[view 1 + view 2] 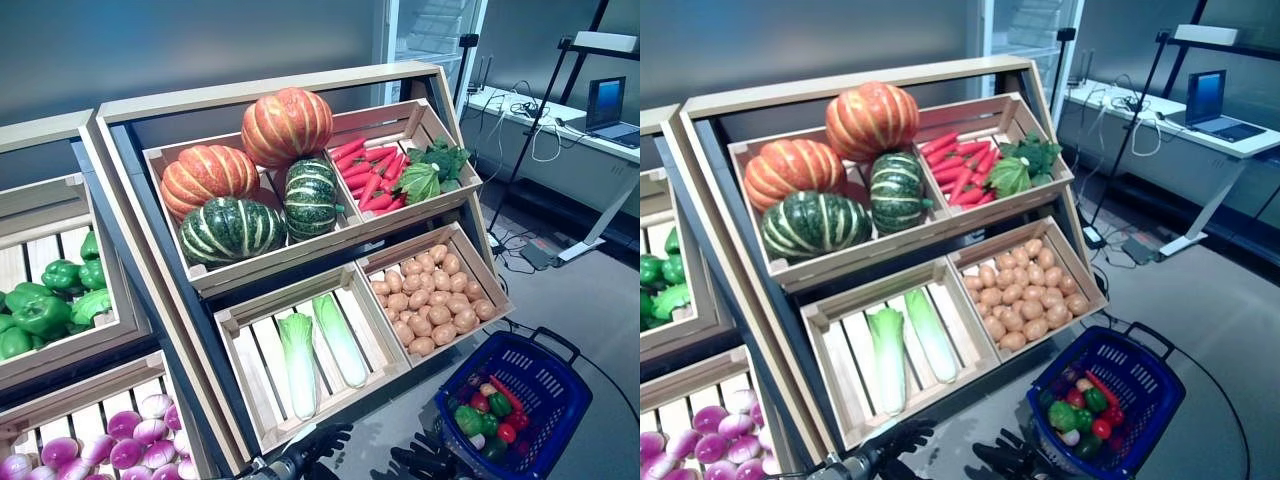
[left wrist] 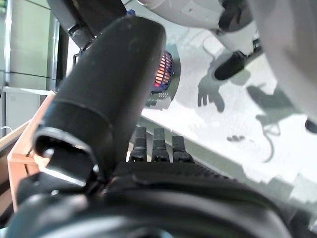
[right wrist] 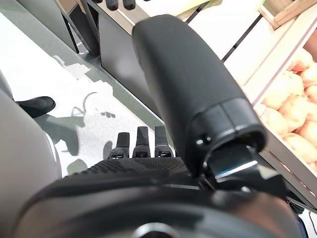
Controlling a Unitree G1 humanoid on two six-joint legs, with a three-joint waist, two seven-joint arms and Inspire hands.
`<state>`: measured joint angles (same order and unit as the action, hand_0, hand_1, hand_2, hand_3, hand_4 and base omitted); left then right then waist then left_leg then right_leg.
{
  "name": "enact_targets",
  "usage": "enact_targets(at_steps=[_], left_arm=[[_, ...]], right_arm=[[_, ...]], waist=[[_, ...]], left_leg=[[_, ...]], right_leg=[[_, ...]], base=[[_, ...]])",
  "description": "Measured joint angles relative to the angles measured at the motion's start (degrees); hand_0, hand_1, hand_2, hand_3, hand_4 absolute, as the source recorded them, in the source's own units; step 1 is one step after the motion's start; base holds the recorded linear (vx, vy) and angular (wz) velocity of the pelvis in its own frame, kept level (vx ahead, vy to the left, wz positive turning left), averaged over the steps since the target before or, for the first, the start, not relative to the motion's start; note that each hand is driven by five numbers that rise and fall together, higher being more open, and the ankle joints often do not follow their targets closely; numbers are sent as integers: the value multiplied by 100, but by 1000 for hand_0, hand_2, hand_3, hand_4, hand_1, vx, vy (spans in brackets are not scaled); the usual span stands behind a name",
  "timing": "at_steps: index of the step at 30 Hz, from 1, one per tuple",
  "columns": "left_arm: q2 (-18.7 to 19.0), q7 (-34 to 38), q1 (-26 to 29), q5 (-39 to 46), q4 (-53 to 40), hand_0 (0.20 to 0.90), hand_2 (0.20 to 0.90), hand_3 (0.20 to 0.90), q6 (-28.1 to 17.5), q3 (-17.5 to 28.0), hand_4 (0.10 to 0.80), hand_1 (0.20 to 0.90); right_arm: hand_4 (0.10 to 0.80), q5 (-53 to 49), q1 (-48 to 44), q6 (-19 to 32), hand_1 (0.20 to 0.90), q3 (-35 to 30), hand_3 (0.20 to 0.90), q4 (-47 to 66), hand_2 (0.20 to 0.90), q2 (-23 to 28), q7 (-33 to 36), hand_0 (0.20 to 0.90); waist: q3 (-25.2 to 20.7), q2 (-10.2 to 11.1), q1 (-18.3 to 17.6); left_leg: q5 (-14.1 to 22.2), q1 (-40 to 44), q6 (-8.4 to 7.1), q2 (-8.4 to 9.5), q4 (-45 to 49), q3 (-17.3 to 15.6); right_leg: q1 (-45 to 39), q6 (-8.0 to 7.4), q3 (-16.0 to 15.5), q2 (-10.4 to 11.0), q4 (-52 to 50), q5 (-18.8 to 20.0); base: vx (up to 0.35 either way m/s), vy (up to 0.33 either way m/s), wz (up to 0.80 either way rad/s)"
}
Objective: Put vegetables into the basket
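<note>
- Both hands, left hand [image 1: 325, 440] and right hand [image 1: 425, 462], hang at six o'clock with fingers released and hold nothing.
- The cabbages [image 1: 318, 352] lie at twelve o'clock of the hands; a careless reach could catch the crate [image 1: 300, 297] rim.
- The basket [image 1: 540, 400] sits at four o'clock on the floor, already part filled; a long drop may miss it.

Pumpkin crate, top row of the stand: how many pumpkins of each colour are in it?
Orange pumpkins: 2, at and
Green striped pumpkins: 2, at and
Total: 4 in the pumpkin crate
</note>
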<state>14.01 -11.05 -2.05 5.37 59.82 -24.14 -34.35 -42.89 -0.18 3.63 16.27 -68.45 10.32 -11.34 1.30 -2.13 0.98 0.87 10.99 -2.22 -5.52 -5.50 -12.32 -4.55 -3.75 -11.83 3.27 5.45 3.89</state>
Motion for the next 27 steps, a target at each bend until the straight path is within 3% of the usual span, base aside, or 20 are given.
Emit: enact_targets(at_steps=[8, 14, 16, 18, 22, 24, 27], left_arm=[[-11, 166, 0, -23, 115, 900, 900, 900, -3, 111, 800, 900], [55, 1171, 26, -791, 0, 900, 900, 900, -353, 116, 800, 900], [272, 1741, 32, -1572, -458, 900, 900, 900, -401, 105, 800, 900], [722, 2434, 90, -2620, -1294, 900, 900, 900, -438, 84, 800, 900], [1418, 3521, 781, -4600, -1930, 900, 900, 900, -381, -7, 800, 900], [1864, 3878, 1218, -5600, -1974, 900, 900, 900, -85, -434, 800, 900], [2244, 3934, 1399, -6358, -1990, 900, 900, 900, 387, -854, 800, 900]], right_arm=[[800, 37, -2, 0, 900, -1, 900, -35, 900, 0, 0, 900], [800, 27, -3, 0, 900, -2, 900, -40, 900, 5, -1, 900], [800, 9, -2, -1, 900, -3, 900, -40, 900, 7, 0, 900], [800, -30, 8, -2, 900, -6, 900, -40, 900, 15, 0, 900], [800, -108, 67, -1, 900, -227, 900, -39, 900, 84, 0, 900], [800, -282, 64, 2, 900, -250, 900, -36, 900, 141, -1, 900], [800, -312, 69, 23, 900, -251, 900, -24, 900, 280, -21, 900]], waist=[[-2, 4, -1], [2, 10, -5], [17, 21, -1], [39, 34, -3], [70, -48, -32], [97, -106, -143], [105, -206, -330]], left_leg=[[-1, 5, -1, 0, 0, 0], [0, 18, -1, 1, 0, 1], [-2, 21, -2, 5, 0, 35], [-2, -5, -2, 15, -1, 112], [3, -1, 6, 33, -2, 106], [-6, 6, -8, 34, -2, 103], [0, 8, -5, 35, -2, 85]], right_leg=[[-5, 0, 0, 0, 0, 0], [-2, 0, 11, -2, 0, 0], [4, 1, 14, -3, 0, 2], [5, 2, 9, -6, 0, 2], [-5, -1, 13, 8, 0, 2], [-5, -4, 15, 8, 1, 3], [-3, -20, 19, 6, 1, 1]], base=[[0, 0, 0], [0, 0, 0], [0, 0, 0], [13, 17, 1], [39, 28, 0], [52, 13, -1], [67, 10, -3]])
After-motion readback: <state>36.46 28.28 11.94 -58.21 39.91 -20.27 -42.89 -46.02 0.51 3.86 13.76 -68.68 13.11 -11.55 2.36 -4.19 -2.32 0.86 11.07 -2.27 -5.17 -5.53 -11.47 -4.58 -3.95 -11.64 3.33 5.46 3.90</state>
